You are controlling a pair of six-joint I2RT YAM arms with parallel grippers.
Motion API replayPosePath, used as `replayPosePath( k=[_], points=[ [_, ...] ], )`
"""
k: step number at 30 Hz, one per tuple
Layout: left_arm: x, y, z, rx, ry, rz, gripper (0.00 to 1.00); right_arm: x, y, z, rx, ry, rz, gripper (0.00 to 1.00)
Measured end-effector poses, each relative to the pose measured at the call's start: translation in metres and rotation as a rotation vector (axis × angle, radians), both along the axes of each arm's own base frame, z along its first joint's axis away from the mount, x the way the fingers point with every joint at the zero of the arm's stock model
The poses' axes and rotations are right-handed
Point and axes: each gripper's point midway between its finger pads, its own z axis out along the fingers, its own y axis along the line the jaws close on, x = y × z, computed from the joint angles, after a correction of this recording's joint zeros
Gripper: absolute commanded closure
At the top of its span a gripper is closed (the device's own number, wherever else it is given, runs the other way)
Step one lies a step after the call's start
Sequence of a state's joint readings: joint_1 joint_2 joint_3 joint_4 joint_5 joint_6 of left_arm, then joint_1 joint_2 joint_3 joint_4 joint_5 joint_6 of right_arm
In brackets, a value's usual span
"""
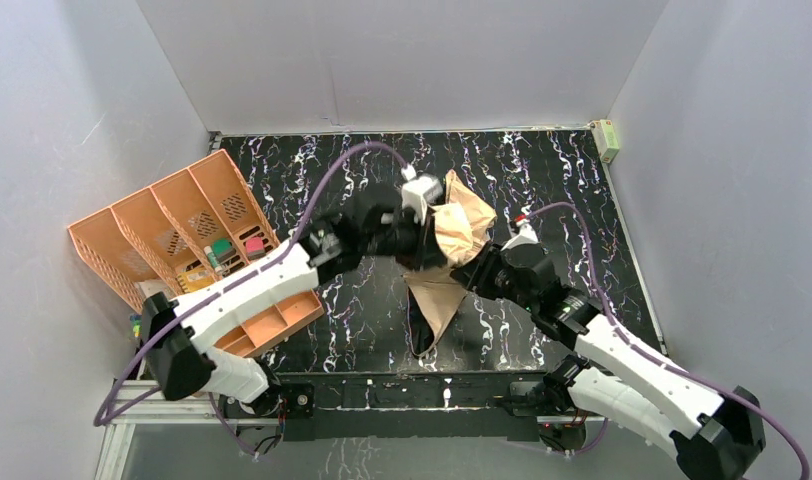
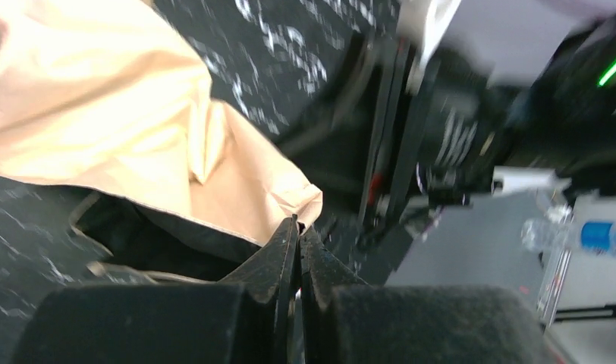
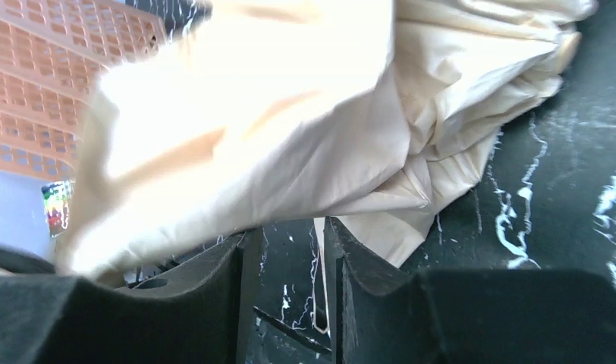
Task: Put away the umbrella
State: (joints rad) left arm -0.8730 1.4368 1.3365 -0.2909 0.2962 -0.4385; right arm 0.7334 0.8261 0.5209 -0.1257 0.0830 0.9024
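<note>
The umbrella (image 1: 454,245) lies half-folded in the middle of the black marbled table, its tan canopy bunched up and a flap trailing towards the near edge. My left gripper (image 1: 424,238) is at its left side. In the left wrist view its jaws (image 2: 299,226) are pressed together at a corner of the tan canopy (image 2: 237,182), with the black inner side showing below. My right gripper (image 1: 474,268) is at the umbrella's right side. In the right wrist view its jaws (image 3: 286,227) stand apart under the pale canopy folds (image 3: 305,129), with table showing between them.
An orange desk organizer (image 1: 172,230) holding small items stands tilted at the left wall, and also shows in the right wrist view (image 3: 55,61). Its near part (image 1: 274,325) lies under the left arm. A small green box (image 1: 607,140) sits at the far right corner.
</note>
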Motion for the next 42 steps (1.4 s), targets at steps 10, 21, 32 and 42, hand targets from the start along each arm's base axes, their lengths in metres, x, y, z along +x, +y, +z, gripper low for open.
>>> replayPosePath(
  k=[10,21,32,42],
  points=[
    [-0.109,0.023,-0.108,0.08,0.081,-0.045,0.89,-0.017,-0.052,0.004,-0.149,0.032,-0.127,0.78],
    [-0.138,0.02,-0.179,0.138,0.122,-0.056,0.76,-0.014,-0.016,0.034,-0.075,-0.062,0.056,0.75],
    [-0.134,0.025,-0.187,0.131,0.119,-0.011,0.78,-0.011,0.012,0.012,-0.037,-0.009,0.142,0.53],
    [-0.123,0.033,-0.171,0.112,0.067,0.053,0.99,0.032,-0.008,0.058,-0.246,-0.141,0.042,0.22]
  ],
)
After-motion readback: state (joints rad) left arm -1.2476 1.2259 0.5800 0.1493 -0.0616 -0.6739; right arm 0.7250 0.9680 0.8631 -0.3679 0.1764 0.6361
